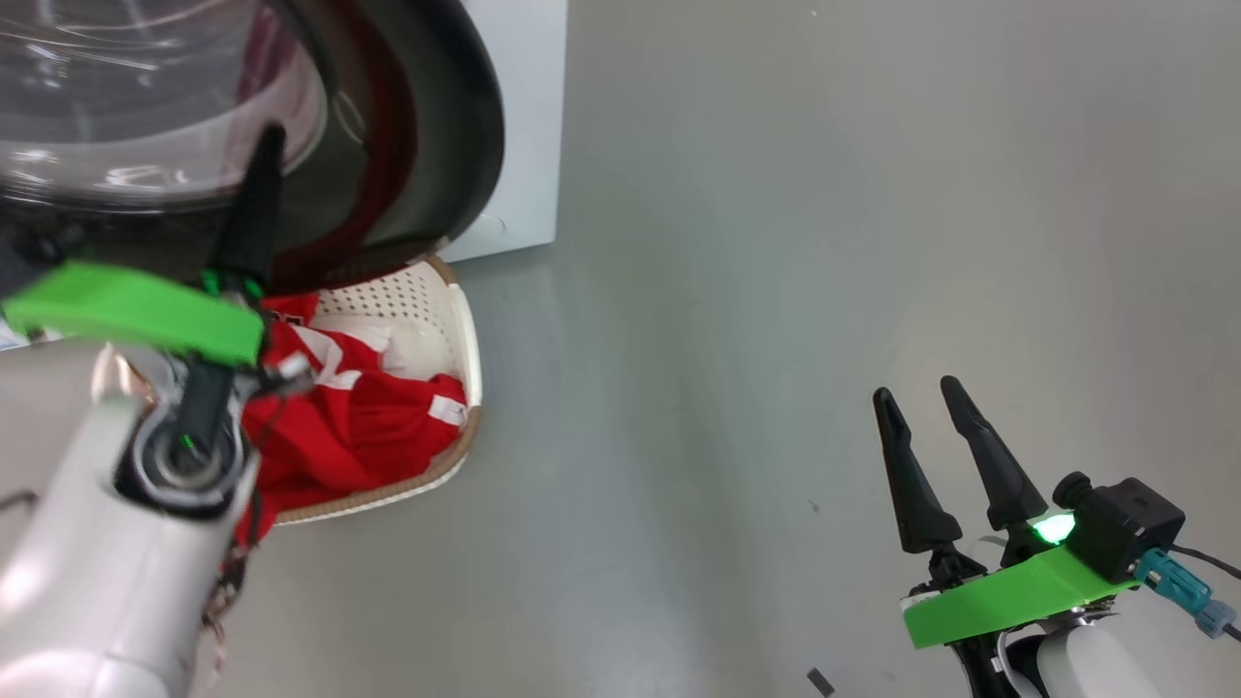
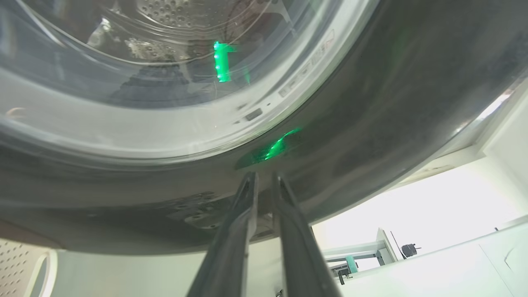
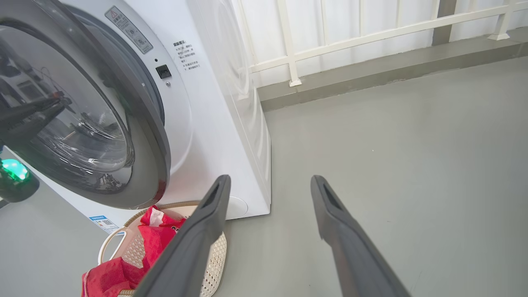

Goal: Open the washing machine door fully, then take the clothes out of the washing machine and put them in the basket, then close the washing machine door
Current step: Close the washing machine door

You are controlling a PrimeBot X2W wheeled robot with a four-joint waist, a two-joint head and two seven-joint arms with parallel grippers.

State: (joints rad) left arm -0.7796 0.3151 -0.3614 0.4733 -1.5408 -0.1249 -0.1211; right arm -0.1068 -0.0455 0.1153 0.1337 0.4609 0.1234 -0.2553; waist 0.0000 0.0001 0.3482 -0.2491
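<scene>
Your left gripper [image 2: 264,176], fingers together, points at the washing machine door [image 2: 371,123]; right gripper [image 1: 916,390] fingers apart above the floor [image 1: 776,291]; clothes [image 1: 359,422] in the basket [image 1: 467,330].

The door [image 1: 465,145], at eleven o'clock in the head view, has a glossy black rim around clear glass. The washing machine [image 3: 214,123] is white. The clothes [image 1: 368,427] are red with white stripes. The basket [image 1: 417,296] is cream with dotted holes and a brown rim. The floor [image 1: 824,242] is grey.
</scene>
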